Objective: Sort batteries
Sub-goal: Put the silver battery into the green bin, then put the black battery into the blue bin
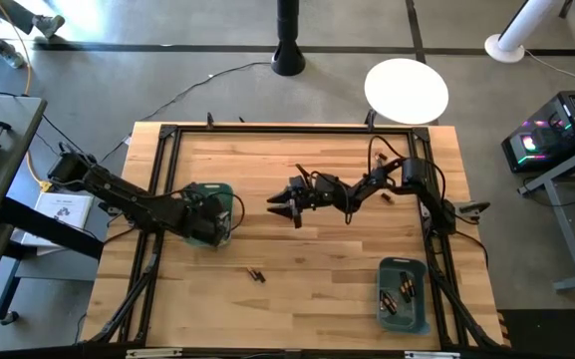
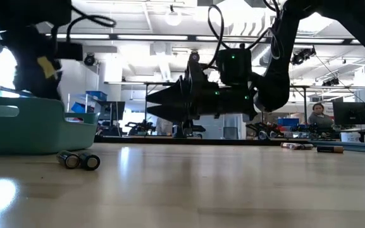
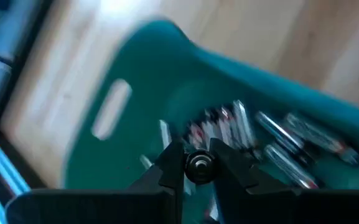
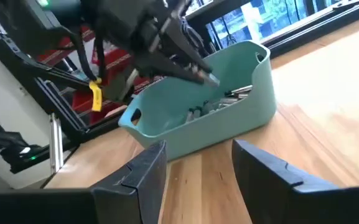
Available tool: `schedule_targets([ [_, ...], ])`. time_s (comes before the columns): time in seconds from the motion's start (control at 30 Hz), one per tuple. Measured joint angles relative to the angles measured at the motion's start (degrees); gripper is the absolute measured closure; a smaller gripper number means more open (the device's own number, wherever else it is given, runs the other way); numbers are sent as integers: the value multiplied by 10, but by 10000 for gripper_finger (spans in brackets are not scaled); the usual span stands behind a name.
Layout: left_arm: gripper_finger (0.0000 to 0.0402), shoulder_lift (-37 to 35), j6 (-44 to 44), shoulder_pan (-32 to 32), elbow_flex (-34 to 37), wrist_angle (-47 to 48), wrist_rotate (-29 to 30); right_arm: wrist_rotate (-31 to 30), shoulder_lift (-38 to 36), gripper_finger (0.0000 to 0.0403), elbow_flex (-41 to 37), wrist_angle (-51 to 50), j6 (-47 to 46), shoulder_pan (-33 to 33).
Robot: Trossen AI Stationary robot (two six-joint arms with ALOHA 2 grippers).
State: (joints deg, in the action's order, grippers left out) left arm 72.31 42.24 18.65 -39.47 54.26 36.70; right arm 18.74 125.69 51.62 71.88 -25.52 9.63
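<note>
- left gripper (image 3: 199, 169) hangs over the teal bin (image 1: 229, 195) at the left side of the table (image 1: 307, 279), its fingers (image 3: 170, 163) pinching one silvery battery (image 3: 199, 167) end-on just above the bin's contents.
- batteries in the left bin (image 3: 279, 146) lie in a loose pile on its floor, silvery cells mixed with some showing red bands; the view is blurred, so a count cannot be told.
- right gripper (image 1: 283, 209) sits raised above the middle of the table, pointing toward the left bin, its fingers (image 4: 143, 171) spread apart with nothing between them.
- in the right wrist view the left bin (image 4: 229, 121) stands ahead of the open fingers, and the left arm's gripper (image 4: 195, 70) reaches down into it.
- two loose batteries (image 1: 256, 274) lie side by side and touching on the bare wood, nearer the front edge, between the two bins; the low view shows them (image 2: 80, 160) just beside the left bin (image 2: 30, 130).
- second teal bin (image 1: 419, 317) stands at the front right corner and holds several dark batteries (image 1: 395, 297).
- a few more batteries (image 2: 309, 147) lie on the table near the right arm's base.
</note>
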Motion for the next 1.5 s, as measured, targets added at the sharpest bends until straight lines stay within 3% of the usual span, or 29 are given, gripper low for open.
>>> schedule_targets([
  [0.27, 356, 0, 12, -29, 55, -75, -71, 24, -3, 227, 0, 20, -9, -3],
  [0.4, 354, -1, 11, -43, 68, -111, -75, 60, -25, 227, 0, 16, -12, -2],
  [0.6, 322, 0, -5, -57, 71, -124, -82, 103, -94, 227, 0, -69, 17, 0],
  [0.8, 247, -12, -30, -66, 53, -102, -76, 66, -225, 227, 0, -346, 121, 10],
  [1.03, 200, -74, -74, -66, 7, -106, -17, -156, -394, 227, 1, -758, 220, 13],
  [1.2, 199, -115, -137, -66, -4, -200, 70, -237, -464, 227, 1, -997, 198, 14],
  [1.37, 201, -122, -216, -66, -4, -301, 72, -263, -478, 227, 1, -1135, 121, 32],
  [1.5, 201, -122, -238, -66, -4, -319, 56, -307, -477, 227, 1, -1191, 101, 38],
])
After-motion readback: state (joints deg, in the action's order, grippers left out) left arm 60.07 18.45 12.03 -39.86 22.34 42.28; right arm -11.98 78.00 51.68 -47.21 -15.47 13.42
